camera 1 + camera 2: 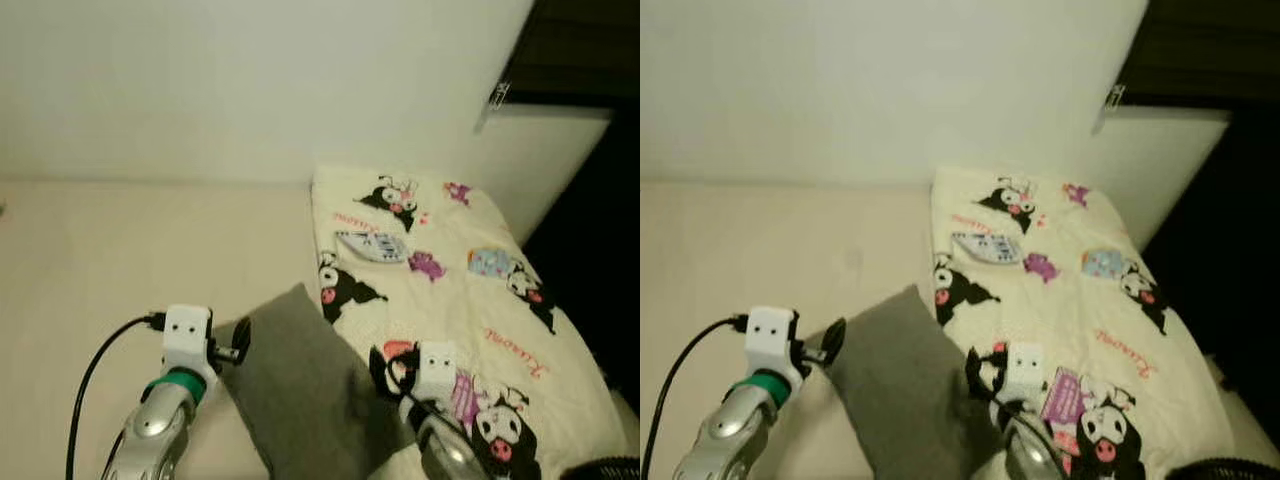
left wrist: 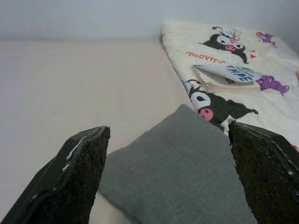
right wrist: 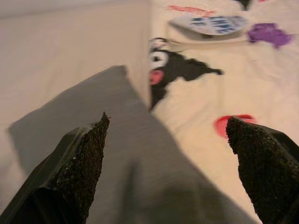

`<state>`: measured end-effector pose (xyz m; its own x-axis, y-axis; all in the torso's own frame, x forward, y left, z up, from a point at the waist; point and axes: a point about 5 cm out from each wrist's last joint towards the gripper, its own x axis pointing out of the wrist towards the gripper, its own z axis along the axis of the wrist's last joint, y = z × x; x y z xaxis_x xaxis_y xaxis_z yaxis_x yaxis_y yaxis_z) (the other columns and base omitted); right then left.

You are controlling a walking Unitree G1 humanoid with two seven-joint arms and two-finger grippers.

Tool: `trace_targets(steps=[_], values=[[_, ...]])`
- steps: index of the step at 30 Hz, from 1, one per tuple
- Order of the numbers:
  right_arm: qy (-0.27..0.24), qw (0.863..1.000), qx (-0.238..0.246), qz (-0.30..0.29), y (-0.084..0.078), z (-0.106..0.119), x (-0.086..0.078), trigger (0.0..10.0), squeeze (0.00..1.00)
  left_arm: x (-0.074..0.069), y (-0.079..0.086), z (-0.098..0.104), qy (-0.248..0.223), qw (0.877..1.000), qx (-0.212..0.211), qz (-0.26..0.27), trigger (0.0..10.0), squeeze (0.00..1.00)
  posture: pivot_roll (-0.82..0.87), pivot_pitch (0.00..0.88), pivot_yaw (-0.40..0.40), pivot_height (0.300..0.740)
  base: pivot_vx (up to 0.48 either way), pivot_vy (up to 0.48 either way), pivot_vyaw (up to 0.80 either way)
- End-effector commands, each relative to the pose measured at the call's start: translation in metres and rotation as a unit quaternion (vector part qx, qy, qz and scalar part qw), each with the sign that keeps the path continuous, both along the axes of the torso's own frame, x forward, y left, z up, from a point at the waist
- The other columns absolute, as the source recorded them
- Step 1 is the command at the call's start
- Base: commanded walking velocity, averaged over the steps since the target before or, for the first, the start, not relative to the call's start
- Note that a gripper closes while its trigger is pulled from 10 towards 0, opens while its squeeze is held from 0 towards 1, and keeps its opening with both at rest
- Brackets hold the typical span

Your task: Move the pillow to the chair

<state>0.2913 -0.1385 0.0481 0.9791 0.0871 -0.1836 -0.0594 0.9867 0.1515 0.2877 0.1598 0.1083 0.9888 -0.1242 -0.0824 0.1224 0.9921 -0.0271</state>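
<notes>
The grey pillow point(image 1: 305, 400) lies on a cream bed surface point(image 1: 120, 260), its right edge against a cartoon-print blanket point(image 1: 450, 250). My left gripper point(image 2: 168, 127) is at the pillow's left side, open, with the pillow's corner point(image 2: 182, 154) seen between its fingers point(image 2: 86, 158). Over the pillow's right side, where it meets the blanket, my right gripper point(image 3: 167, 117) is open too. Neither holds anything. In the eye views the left gripper's black finger point(image 1: 238, 340) sits just beside the pillow's left edge.
A white wall point(image 1: 250, 80) rises behind the bed. A dark gap point(image 1: 600, 230) runs along the blanket's right side. A flat white packet with blue print point(image 1: 372, 246) lies on the blanket. A black cable point(image 1: 95, 375) loops from my left wrist.
</notes>
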Motion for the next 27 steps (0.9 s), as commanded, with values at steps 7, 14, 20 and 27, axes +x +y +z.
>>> trace_targets(steps=[7,14,20,27], values=[[0.013,1.000,0.003,-0.004,-0.0011,-0.0060,-0.0039,10.0,0.00,-0.0048,-0.0029,-0.0080,0.012,1.000,0.002,-0.009,10.0,0.00,-0.02,0.037,-0.014,0.739,0.000,0.000,0.00],[0.015,1.000,0.000,-0.002,-0.0025,-0.0064,-0.0038,10.0,0.00,-0.0044,0.0003,-0.0117,0.023,1.000,0.001,0.007,10.0,0.00,-0.03,0.031,-0.020,0.739,0.000,-0.206,0.00],[0.016,1.000,-0.003,-0.001,-0.0033,-0.0071,-0.0045,10.0,0.00,-0.0054,0.0012,-0.0136,0.026,1.000,-0.002,0.009,10.0,0.00,-0.02,0.026,-0.025,0.739,0.000,-0.320,0.00],[0.013,1.000,-0.010,-0.009,-0.0045,-0.0069,-0.0042,10.0,0.00,-0.0079,-0.0030,-0.0166,0.033,0.999,0.016,-0.012,10.0,0.00,-0.03,0.019,-0.019,0.739,0.000,0.000,0.00]])
